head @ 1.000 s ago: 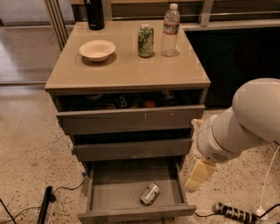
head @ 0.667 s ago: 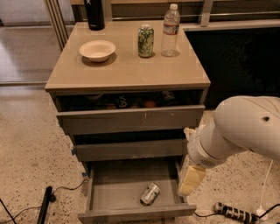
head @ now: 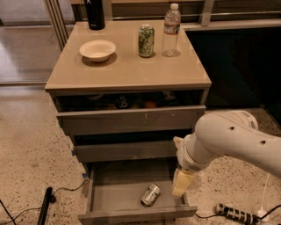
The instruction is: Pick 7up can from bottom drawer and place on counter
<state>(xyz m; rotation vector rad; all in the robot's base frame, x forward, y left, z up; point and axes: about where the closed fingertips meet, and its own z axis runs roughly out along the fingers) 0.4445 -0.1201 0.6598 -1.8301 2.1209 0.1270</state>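
Note:
The 7up can (head: 150, 195), silvery with green marks, lies on its side on the bare grey floor of the open bottom drawer (head: 103, 193), right of the middle. My gripper (head: 181, 183) hangs from the white arm over the drawer's right side, just right of the can and slightly above it, not touching it. The beige counter (head: 127, 66) tops the cabinet.
On the counter stand a white bowl (head: 97, 49), an upright green-patterned can (head: 146, 41), a clear water bottle (head: 171, 31) and a black bottle (head: 94, 13). The two upper drawers are partly open. A cable and a power strip (head: 237, 214) lie on the speckled floor.
The arm has swung left and down, bringing my gripper from beside the drawer's right edge to over its inside near the can. The can has not moved.

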